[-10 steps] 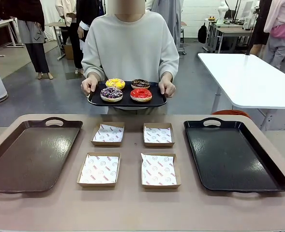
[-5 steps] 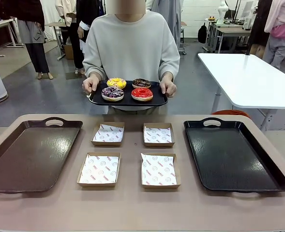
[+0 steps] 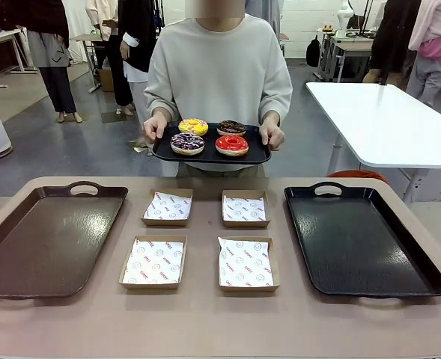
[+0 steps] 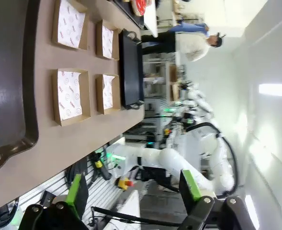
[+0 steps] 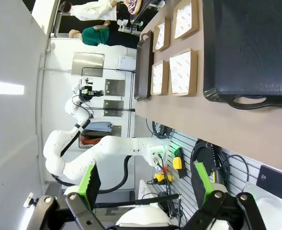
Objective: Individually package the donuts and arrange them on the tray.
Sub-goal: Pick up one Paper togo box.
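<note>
My left gripper [image 4: 133, 191] and right gripper [image 5: 145, 184] both stand with fingers apart, gripping nothing, at the bottom of their wrist frames. In the front view's upper centre, the donuts [image 3: 232, 144] sit on a small tray [image 3: 211, 155] that a person [image 3: 220, 67] holds. Four boxes [image 3: 153, 262] lie at centre below.

Bright overhead light, sharp focus — wrist views edge-warped

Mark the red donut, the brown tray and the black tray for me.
red donut [image 3: 223, 145], front view, left side of its iced ring.
brown tray [image 3: 48, 239], front view, bare floor.
black tray [image 3: 359, 243], front view, bare floor.
</note>
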Robot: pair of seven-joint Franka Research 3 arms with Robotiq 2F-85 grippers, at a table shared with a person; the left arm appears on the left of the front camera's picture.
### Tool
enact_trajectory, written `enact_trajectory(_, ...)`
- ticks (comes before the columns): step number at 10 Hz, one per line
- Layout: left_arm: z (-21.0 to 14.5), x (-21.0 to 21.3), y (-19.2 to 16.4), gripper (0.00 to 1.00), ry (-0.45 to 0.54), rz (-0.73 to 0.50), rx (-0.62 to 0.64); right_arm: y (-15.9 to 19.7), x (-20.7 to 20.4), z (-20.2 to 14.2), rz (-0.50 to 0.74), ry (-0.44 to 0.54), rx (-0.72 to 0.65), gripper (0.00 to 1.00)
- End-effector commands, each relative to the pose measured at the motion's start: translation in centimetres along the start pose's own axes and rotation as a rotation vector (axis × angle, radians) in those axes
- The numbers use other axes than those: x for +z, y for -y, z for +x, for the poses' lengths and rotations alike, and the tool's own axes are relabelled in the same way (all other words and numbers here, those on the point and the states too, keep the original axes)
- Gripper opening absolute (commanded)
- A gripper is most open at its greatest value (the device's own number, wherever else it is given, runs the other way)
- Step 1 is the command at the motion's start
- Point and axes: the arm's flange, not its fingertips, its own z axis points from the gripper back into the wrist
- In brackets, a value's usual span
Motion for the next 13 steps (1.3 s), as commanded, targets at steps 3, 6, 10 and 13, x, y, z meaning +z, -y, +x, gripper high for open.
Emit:
enact_trajectory(3,3.8,-8.4,10.6,1.0,-0.047,0.465,-0.035,0.0,0.0,0.1,0.019,0.009,0.021,1.0)
enact_trajectory(6,5.4,-17.4,10.9,1.0,-0.045,0.819,-0.021,0.0,0.0,0.1,0.019,0.009,0.021,1.0)
enact_trajectory(10,5.7,-26.0,6.6,1.0,-0.077,0.993,-0.008,0.0,0.0,0.1,0.019,0.009,0.021,1.0)
enact_trajectory(13,5.7,-30.9,2.0,1.0,-0.107,1.071,0.004,0.0,0.0,0.1,0.019,0.009,0.021,1.0)
